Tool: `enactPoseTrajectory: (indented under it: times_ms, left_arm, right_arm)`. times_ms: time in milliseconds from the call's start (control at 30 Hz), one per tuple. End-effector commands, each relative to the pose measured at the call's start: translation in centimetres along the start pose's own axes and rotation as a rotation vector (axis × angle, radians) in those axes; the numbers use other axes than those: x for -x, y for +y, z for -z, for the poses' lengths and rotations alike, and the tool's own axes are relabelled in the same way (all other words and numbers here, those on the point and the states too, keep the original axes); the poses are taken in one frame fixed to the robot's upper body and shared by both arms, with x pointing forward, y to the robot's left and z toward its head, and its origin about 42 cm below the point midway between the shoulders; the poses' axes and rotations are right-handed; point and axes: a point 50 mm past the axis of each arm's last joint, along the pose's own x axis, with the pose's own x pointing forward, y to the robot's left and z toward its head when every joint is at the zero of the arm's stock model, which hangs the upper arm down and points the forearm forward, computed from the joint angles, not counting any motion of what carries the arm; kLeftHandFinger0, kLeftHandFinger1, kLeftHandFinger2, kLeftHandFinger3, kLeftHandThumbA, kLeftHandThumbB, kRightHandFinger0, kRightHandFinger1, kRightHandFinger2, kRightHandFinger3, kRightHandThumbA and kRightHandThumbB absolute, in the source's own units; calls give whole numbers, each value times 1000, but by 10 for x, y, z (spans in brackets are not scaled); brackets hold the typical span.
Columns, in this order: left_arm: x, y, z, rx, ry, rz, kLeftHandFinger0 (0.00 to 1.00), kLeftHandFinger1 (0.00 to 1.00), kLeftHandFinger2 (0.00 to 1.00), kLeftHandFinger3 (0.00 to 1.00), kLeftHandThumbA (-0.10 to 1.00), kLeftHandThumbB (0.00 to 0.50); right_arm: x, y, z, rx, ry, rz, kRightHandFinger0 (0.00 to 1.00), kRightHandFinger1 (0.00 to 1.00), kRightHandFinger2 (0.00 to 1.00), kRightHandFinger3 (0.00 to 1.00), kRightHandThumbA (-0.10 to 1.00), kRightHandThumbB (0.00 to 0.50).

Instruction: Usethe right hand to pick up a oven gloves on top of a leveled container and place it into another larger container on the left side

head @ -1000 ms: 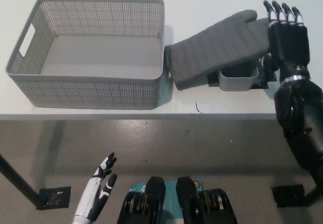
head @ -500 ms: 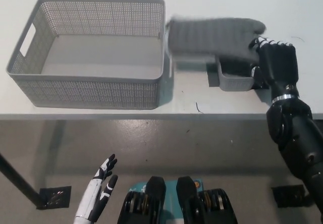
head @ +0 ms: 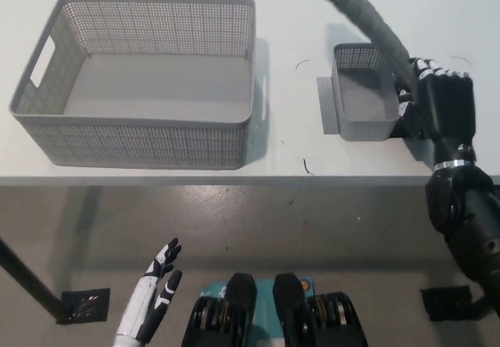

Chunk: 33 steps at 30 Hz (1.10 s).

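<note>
Your right hand [head: 444, 105] has its fingers [head: 426, 67] curled shut on one end of the oven glove [head: 367, 20], which slants up and to the left from the grip, clear of the white table [head: 297, 19] (its far end shows blurred). It hangs above the small container [head: 361, 105]. The large basket [head: 141, 77] stands well apart to the left. Your left hand [head: 152, 296] rests low, fingers spread.

A white table [head: 289, 155] carries two grey perforated containers. The large basket [head: 137, 77] stands toward the table's left end, close to the front edge. The small container [head: 359, 105] sits well apart, nearer the right end, resting on a flat grey plate [head: 326, 109].
</note>
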Motion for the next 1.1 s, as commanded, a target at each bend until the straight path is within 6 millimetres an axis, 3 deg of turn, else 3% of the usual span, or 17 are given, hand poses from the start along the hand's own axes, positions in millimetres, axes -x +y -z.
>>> enactPoseTrajectory:
  times_ms: [0, 133, 200, 367, 400, 433, 467, 533, 600, 667, 700, 767, 800, 833, 933, 1033, 1067]
  left_arm:
    - [-18, 13, -13, 5, -89, -33, 1000, 1000, 1000, 1000, 1000, 49]
    - [-27, 15, -19, -2, -110, -43, 1000, 1000, 1000, 1000, 1000, 41]
    - [-31, 17, -21, -1, -114, -45, 1000, 1000, 1000, 1000, 1000, 35]
    - [-37, 19, -25, -9, -124, -46, 1000, 1000, 1000, 1000, 1000, 45]
    - [-37, 19, -25, -11, -128, -46, 1000, 1000, 1000, 1000, 1000, 44]
    - [-37, 19, -26, -15, -128, -44, 1000, 1000, 1000, 1000, 1000, 42]
    - [-37, 19, -26, -17, -127, -44, 1000, 1000, 1000, 1000, 1000, 42]
    - [-37, 20, -26, -19, -129, -43, 1000, 1000, 1000, 1000, 1000, 40]
    - [-37, 20, -26, -18, -131, -43, 1000, 1000, 1000, 1000, 1000, 41]
    - [-35, 20, -25, -18, -131, -40, 1000, 1000, 1000, 1000, 1000, 39]
    - [-35, 20, -25, -17, -133, -39, 1000, 1000, 1000, 1000, 1000, 39]
    - [-34, 19, -24, -15, -130, -38, 1000, 1000, 1000, 1000, 1000, 44]
    - [-34, 19, -24, -15, -129, -38, 1000, 1000, 1000, 1000, 1000, 43]
    - [-33, 20, -23, -18, -125, -37, 1000, 1000, 1000, 1000, 1000, 45]
    - [-31, 19, -21, -20, -122, -31, 1000, 1000, 1000, 1000, 1000, 42]
    - [-28, 17, -21, -20, -120, -28, 1000, 1000, 1000, 1000, 1000, 38]
    - [-27, 17, -21, -19, -119, -25, 1000, 1000, 1000, 1000, 1000, 39]
  right_arm:
    - [-90, -102, -20, -214, -175, 470, 0, 201, 684, 651, -100, 185]
    - [-107, -136, -28, -211, -236, 570, 0, 221, 711, 698, -100, 209]
    - [-115, -153, -35, -233, -260, 601, 0, 210, 700, 691, -100, 170]
    - [-127, -189, -58, -227, -321, 659, 0, 190, 659, 665, -100, 143]
    - [-128, -193, -61, -228, -332, 662, 0, 204, 655, 665, -100, 150]
    - [-129, -197, -66, -228, -343, 660, 0, 238, 666, 656, -100, 187]
    - [-129, -199, -69, -226, -349, 656, 0, 257, 673, 646, -100, 184]
    - [-130, -200, -77, -233, -370, 652, 0, 236, 647, 628, -100, 163]
    - [-131, -198, -88, -248, -388, 621, 0, 218, 647, 622, -100, 227]
    - [-130, -192, -96, -226, -400, 597, 0, 182, 639, 611, -100, 211]
    - [-131, -188, -103, -236, -413, 575, 0, 184, 656, 624, -100, 243]
    - [-133, -176, -116, -261, -424, 526, 0, 203, 679, 628, -100, 236]
    - [-133, -173, -119, -264, -427, 516, 0, 242, 701, 645, -100, 293]
    - [-133, -167, -131, -240, -449, 500, 0, 203, 681, 632, -100, 246]
    - [-133, -154, -152, -247, -519, 472, 0, 232, 736, 714, -100, 223]
    - [-133, -146, -179, -277, -560, 442, 0, 238, 728, 716, -100, 224]
    - [-134, -144, -198, -278, -586, 434, 0, 236, 737, 730, -100, 214]
